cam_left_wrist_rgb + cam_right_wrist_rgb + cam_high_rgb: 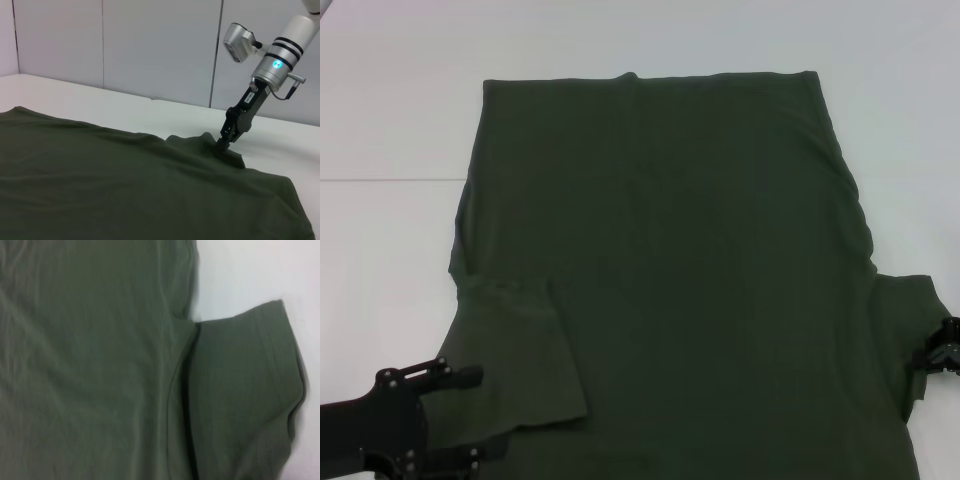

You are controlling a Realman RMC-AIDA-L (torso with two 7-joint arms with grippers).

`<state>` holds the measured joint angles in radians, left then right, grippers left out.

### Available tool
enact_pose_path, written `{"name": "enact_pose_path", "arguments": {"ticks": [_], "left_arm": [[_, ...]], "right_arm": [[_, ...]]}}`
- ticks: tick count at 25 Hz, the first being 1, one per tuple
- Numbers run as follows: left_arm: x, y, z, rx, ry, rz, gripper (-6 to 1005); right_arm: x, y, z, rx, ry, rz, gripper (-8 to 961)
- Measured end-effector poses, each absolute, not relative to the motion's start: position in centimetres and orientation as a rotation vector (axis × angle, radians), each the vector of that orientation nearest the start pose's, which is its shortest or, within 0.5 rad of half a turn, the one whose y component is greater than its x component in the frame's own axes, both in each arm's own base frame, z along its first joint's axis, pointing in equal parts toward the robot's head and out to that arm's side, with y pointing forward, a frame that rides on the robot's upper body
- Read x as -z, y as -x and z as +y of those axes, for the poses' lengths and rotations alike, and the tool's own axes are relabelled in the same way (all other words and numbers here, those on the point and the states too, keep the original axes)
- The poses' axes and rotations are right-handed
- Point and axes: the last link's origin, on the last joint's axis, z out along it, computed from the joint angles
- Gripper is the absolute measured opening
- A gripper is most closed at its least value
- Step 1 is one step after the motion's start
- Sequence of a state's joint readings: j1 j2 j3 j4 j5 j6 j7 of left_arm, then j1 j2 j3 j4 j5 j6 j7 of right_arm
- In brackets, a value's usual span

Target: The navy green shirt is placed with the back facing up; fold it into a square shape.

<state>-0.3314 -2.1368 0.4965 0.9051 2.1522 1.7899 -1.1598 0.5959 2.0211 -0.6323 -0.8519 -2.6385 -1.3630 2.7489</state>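
The navy green shirt (670, 260) lies spread flat on the white table, hem at the far side. Its left sleeve (515, 360) is folded inward onto the body. My left gripper (470, 415) sits at the near left with its fingers spread open, straddling the outer edge of that folded sleeve. My right gripper (942, 352) is at the right edge, on the tip of the right sleeve (905, 330). In the left wrist view the right gripper (222, 145) is closing on a small raised peak of sleeve fabric. The right wrist view shows the sleeve (240, 390), the shirt (90, 360) and bare table only.
Bare white table (390, 120) surrounds the shirt on the left, far and right sides. A faint seam line (390, 180) crosses the table on the left. Pale wall panels (150, 45) stand behind the table.
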Motion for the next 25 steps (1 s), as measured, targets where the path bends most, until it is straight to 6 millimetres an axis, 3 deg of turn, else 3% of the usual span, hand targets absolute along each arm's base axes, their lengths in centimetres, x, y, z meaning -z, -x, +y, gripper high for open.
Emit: {"name": "enact_pose_path", "arguments": {"ticks": [2,12,20,25], "left_arm": [[-3.3,30.6,26.1,0.589,2.704,-0.403,846],[-3.4,30.7,26.2,0.591,2.697,-0.426,846],[-3.4,30.6,26.2,0.607,2.692,-0.445,845],[-2.9,30.6,26.2,0.636,2.694,-0.469,845]], "right_arm": [[-5.6,-32.8,36.0,-0.107,1.787,1.981,123],[-5.9,-32.9,35.9,-0.091,1.814,1.936,84],[-7.7,-32.6,35.0,-0.101,1.859,1.869,72],[-8.9,-31.9,33.9,-0.208,1.946,1.822,75]]}}
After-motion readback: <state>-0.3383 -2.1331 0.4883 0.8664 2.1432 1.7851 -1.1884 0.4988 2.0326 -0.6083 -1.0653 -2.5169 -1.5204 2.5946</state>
